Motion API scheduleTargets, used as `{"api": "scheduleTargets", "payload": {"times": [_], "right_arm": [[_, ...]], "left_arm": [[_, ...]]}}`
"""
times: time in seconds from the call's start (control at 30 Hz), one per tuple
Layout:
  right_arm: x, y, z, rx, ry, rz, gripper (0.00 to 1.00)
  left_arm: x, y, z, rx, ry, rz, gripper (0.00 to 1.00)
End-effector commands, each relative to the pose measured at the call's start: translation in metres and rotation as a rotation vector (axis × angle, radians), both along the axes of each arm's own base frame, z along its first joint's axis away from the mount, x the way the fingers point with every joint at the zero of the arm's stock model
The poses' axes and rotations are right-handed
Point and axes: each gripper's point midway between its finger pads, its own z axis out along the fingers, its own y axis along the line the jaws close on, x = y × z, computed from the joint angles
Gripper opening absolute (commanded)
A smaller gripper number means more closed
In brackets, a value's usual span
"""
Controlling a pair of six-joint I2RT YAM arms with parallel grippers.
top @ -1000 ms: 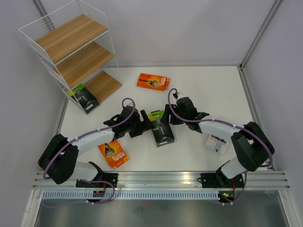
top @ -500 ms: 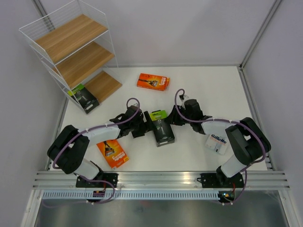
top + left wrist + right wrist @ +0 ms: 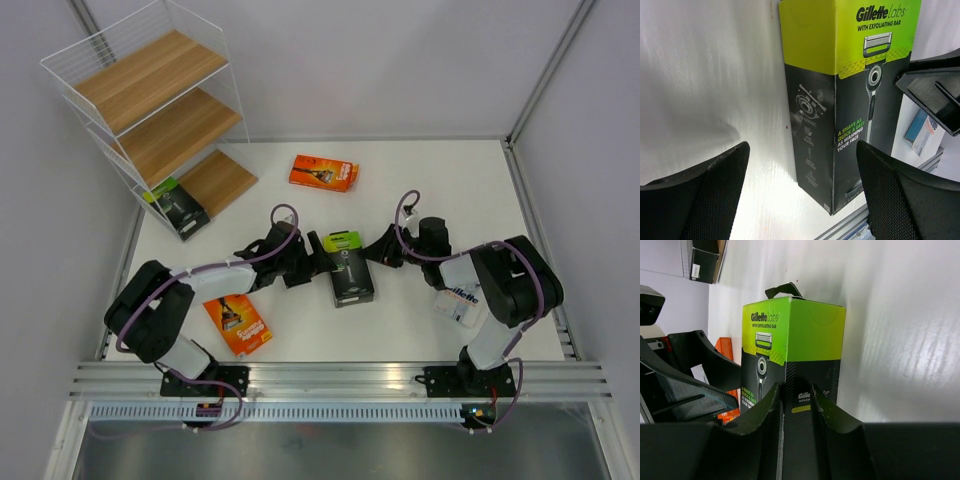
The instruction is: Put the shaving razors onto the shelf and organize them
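Back left on the table (image 3: pixel 470 190) stands the shelf (image 3: pixel 150 75), the first pack (image 3: pixel 178 208) at its foot; the second pack (image 3: pixel 323 172) lies behind the third pack (image 3: pixel 348 268), mid-table (between the left gripper (image 3: pixel 312 260) and the right gripper (image 3: pixel 386 250)); the fourth pack (image 3: pixel 240 325) near left, the fifth pack (image 3: pixel 458 298) right.

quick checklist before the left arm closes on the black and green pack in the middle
1. Is the left gripper open wide enough? Ok, its jaws stand wide.
2. Is the black-and-lime pack between the left fingers? Not ok in the left wrist view, and they are not touching it yet.
3. Is the right gripper clear of that pack? Not ok. Its jaws are narrow and right at the pack's end.
4. Is there room on the shelf? Ok, the top two boards are bare.
5. Are the other packs shelved? Not ok. The orange pack, second orange pack and white-and-blue pack lie on the table.
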Motion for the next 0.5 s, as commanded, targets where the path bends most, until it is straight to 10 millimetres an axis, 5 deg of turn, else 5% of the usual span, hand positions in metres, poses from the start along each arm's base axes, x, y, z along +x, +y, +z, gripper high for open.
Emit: {"api": "scheduleTargets", "payload": {"times": [0.0,0.23,0.3,0.47], "right_arm": [[-0.044,-0.042,-0.080,-0.181,0.258,-0.059,0.15],[-0.053,-0.040,-0.085,-0.059,0.321,-0.061,0.13],[-0.041,-0.037,-0.065,0.096,0.291,-0.085,0.12],[-0.042,-0.051,-0.064,0.216,0.282,-0.130,0.08]], "left_arm": [[0.007,-0.010,0.010,-0.054,-0.034,-0.008,0.92],[0.008,-0.016,0.009,-0.069,-0.026,-0.021,0.92],[0.010,-0.019,0.010,-0.076,-0.032,-0.026,0.93],[0.014,-0.024,0.011,-0.089,-0.038,-0.033,0.93]]}}
